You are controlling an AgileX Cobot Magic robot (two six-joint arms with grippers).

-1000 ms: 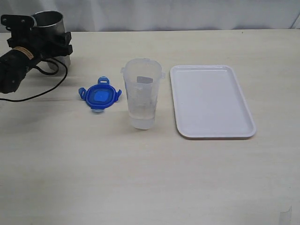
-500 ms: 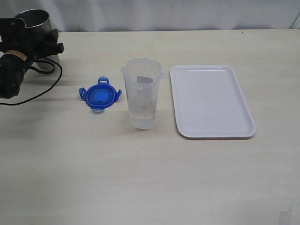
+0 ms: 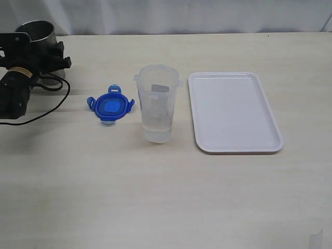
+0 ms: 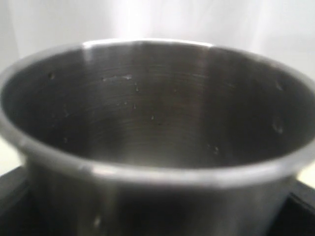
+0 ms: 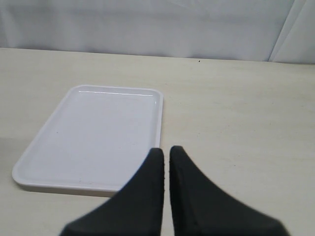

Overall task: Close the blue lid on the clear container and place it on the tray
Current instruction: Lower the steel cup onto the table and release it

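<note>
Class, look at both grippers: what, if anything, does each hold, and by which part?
The left gripper grips the steel cup around its side wall, below the rim. The right gripper is shut and holds nothing.

Left wrist cam is all steel cup [image 4: 147, 128], out of focus, bottom chopped by the frame (fingers [image 4: 9, 211] are just dark corners). In the exterior shot the left gripper [image 3: 39, 51] hides the cup's lower half and its arm runs off the edge. Clear container [image 3: 157, 104] markings, blue lid [image 3: 110, 106] label: too small to read.
</note>
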